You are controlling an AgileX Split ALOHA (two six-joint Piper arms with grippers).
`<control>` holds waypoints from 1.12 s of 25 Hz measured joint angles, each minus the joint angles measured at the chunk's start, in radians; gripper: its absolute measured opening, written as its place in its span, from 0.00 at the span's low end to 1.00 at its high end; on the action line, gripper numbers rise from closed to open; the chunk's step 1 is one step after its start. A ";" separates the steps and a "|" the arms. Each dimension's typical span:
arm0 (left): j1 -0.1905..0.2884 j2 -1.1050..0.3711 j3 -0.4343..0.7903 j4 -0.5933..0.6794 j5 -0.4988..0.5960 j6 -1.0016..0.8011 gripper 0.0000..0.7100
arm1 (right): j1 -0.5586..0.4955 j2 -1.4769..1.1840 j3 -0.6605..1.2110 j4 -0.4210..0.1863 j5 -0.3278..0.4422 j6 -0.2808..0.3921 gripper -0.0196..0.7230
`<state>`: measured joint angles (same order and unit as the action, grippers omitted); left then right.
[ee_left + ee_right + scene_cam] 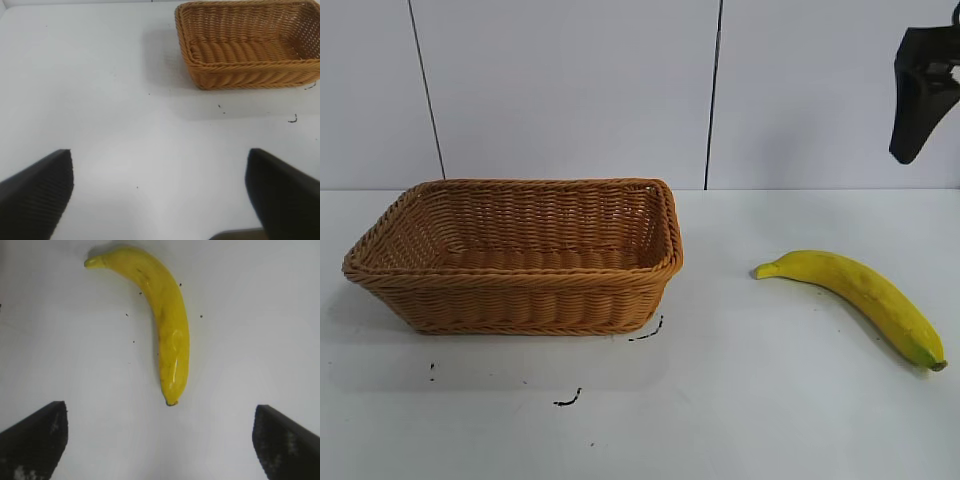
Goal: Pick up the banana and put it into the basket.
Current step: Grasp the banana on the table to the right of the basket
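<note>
The yellow banana point(860, 293) lies flat on the white table at the right, its dark end toward the front right. The tan wicker basket point(520, 300) stands at the left with nothing in it. My right gripper point(910, 130) hangs high above the table's back right corner, behind the banana. In the right wrist view the banana point(170, 325) lies ahead of the right gripper point(160, 440), which is open with only bare table between its fingers. The left gripper point(160, 195) is open over bare table, well apart from the basket point(250, 75).
The white tabletop point(750, 400) carries a few small black marks point(568, 399) in front of the basket. A pale panelled wall point(570, 90) rises behind the table. Open table separates the basket from the banana.
</note>
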<state>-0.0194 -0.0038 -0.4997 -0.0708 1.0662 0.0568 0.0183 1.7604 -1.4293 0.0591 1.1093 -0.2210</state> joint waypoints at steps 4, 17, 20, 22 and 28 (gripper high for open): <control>0.000 0.000 0.000 0.000 0.000 0.000 0.98 | 0.000 0.091 -0.033 -0.001 -0.056 -0.114 0.96; 0.000 0.000 0.000 0.000 0.000 0.000 0.98 | 0.000 0.250 -0.034 0.053 -0.151 -0.156 0.96; 0.000 0.000 0.000 0.000 0.000 0.000 0.98 | 0.000 0.285 -0.034 0.055 -0.167 -0.156 0.96; 0.000 0.000 0.000 0.000 0.000 0.000 0.98 | 0.000 0.311 -0.034 0.054 -0.178 -0.156 0.96; 0.000 0.000 0.000 0.000 0.000 0.000 0.98 | 0.000 0.376 -0.034 0.051 -0.216 -0.127 0.96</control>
<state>-0.0194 -0.0038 -0.4997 -0.0708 1.0662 0.0568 0.0183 2.1361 -1.4634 0.1104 0.8932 -0.3476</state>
